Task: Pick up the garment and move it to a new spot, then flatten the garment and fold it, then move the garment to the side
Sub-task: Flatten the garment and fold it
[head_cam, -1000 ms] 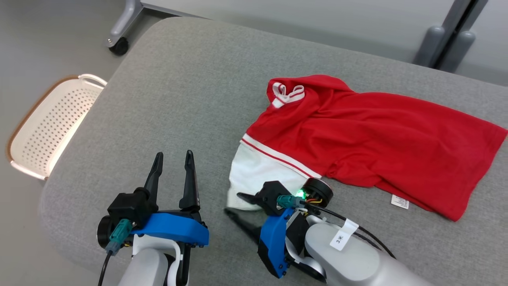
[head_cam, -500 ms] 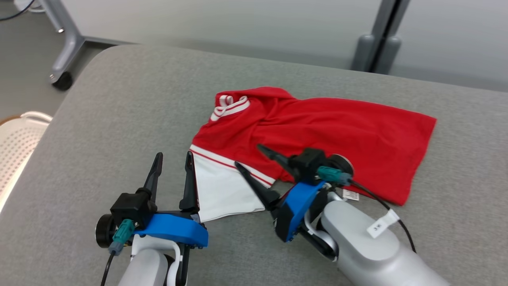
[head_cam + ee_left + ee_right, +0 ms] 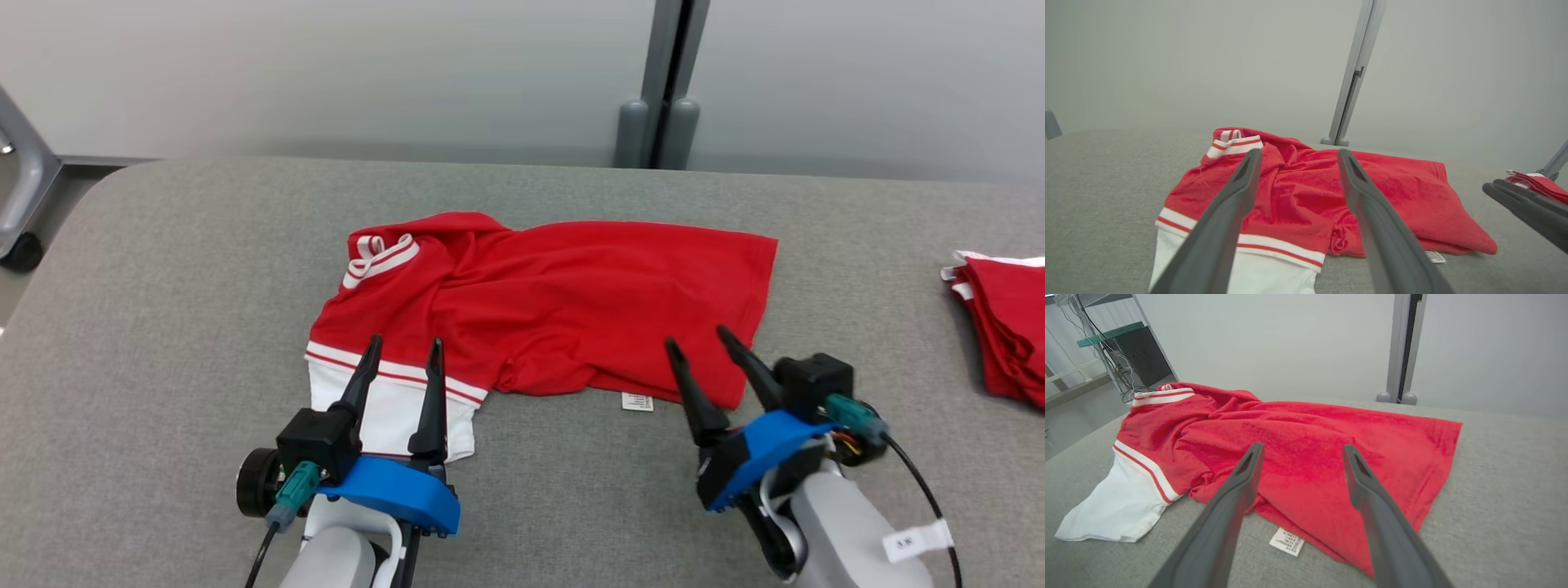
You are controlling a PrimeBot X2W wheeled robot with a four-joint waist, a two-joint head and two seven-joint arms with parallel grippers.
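Got a rumpled red shirt (image 3: 555, 302) on the grey padded table (image 3: 163, 327); left gripper (image 3: 406, 341) splayed empty over its white end, right gripper (image 3: 695, 336) likewise spread, gripping nothing, by the red edge.

What appears to be a robotics test lab: a red-and-white garment (image 3: 555, 302) lies on a wide work table (image 3: 163, 327) padded in grey fabric. The table is set against bare, pale partition panels (image 3: 326, 73) joined by a grey post (image 3: 669, 73). At the far left, a metal frame leg (image 3: 28, 175) ends in a black caster (image 3: 20, 251). The right wrist view takes in a shelf (image 3: 1110, 335), a dark equipment box (image 3: 1141, 353) and hanging cables (image 3: 1112, 371). More red garments (image 3: 1008, 331) sit stacked at the right.
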